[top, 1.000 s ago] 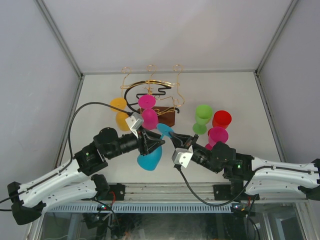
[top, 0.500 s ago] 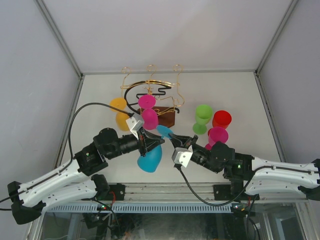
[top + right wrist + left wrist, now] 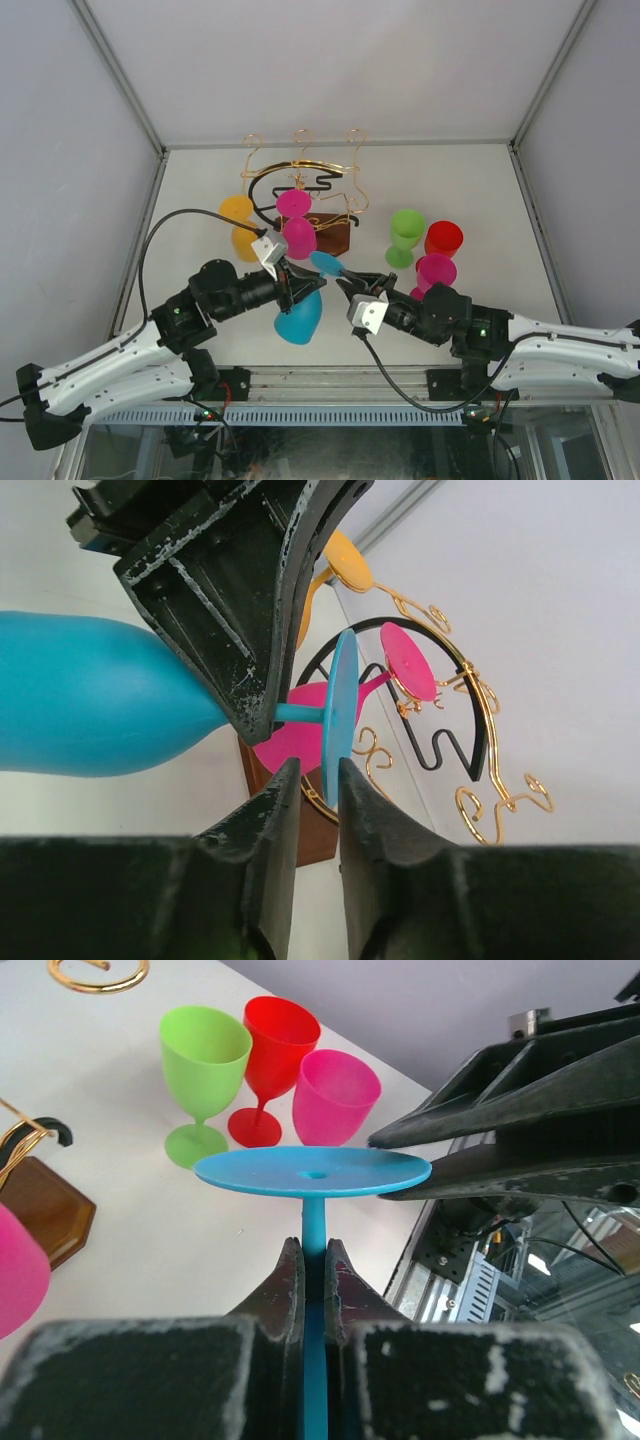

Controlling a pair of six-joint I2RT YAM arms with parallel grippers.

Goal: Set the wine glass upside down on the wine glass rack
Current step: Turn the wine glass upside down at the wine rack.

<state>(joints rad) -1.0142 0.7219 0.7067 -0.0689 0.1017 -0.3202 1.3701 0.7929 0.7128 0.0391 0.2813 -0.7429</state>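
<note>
A white counter [image 3: 480, 180] sits between pale walls [image 3: 60, 150], with the rack [image 3: 333, 234] toward twelve o'clock. The left tool [image 3: 302, 282] is clamped on the blue glass [image 3: 298, 318] by its stem, bowl at six and foot aimed at the rack, likely for a handover. The right tool [image 3: 344, 281], narrow, straddles the foot's rim; I cannot tell whether it pinches.

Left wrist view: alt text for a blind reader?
The left gripper clamps a blue glass by its stem, the foot's rim between the open fingers of the right gripper. A green glass, red glass and pink glass stand on the table behind.
</note>
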